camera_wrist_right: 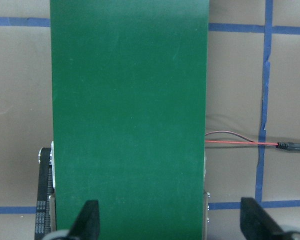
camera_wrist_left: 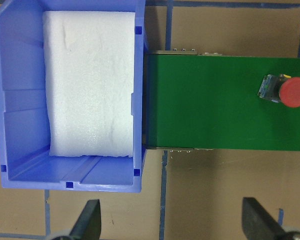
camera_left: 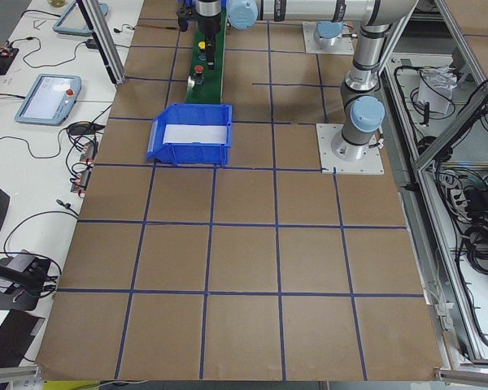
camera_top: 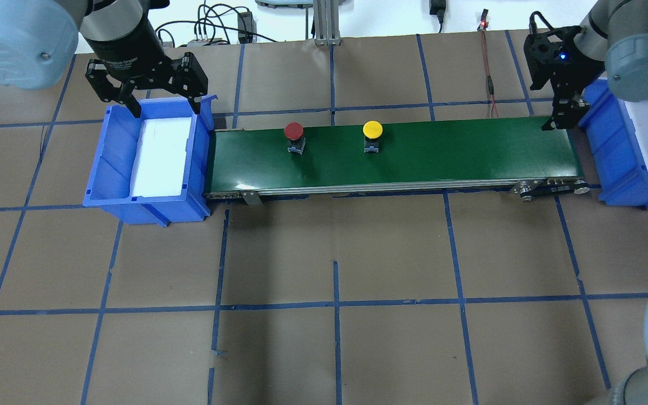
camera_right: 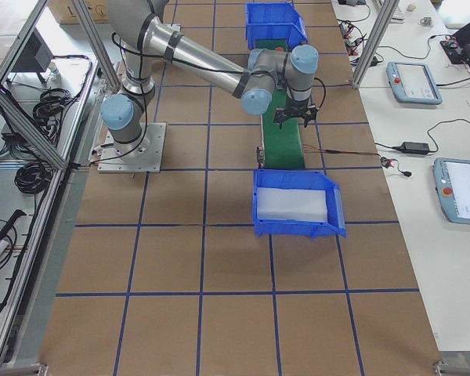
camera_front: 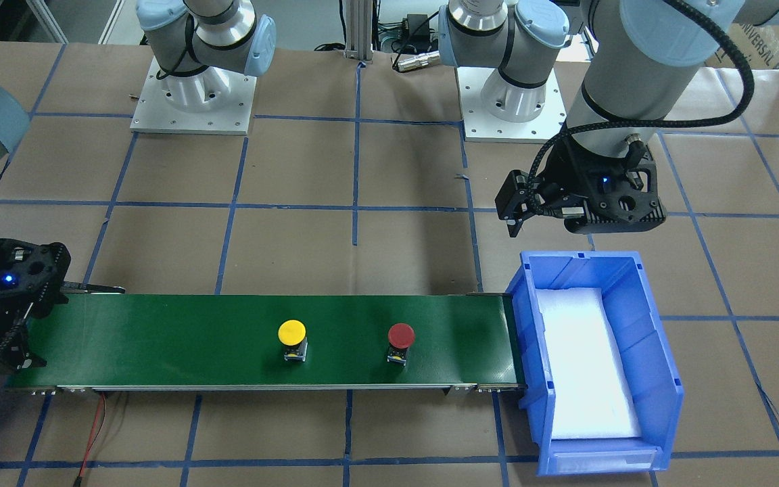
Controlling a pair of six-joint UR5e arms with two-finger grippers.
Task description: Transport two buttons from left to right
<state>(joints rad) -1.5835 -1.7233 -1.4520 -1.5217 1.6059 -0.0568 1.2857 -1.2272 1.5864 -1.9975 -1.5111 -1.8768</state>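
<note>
Left claw, spread, hangs near blue bin.

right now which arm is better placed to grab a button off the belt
Right, probably. The right gripper hangs open over the belt end beside the right bin, with the yellow button nearer it; the left gripper is open by the left bin.

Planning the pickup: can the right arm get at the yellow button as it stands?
Probably yes. The yellow button stands upright midway along the green belt, nothing over it; the red button is apart on its far side. The right hand hangs open over the belt's right end, a clear run along it.
</note>
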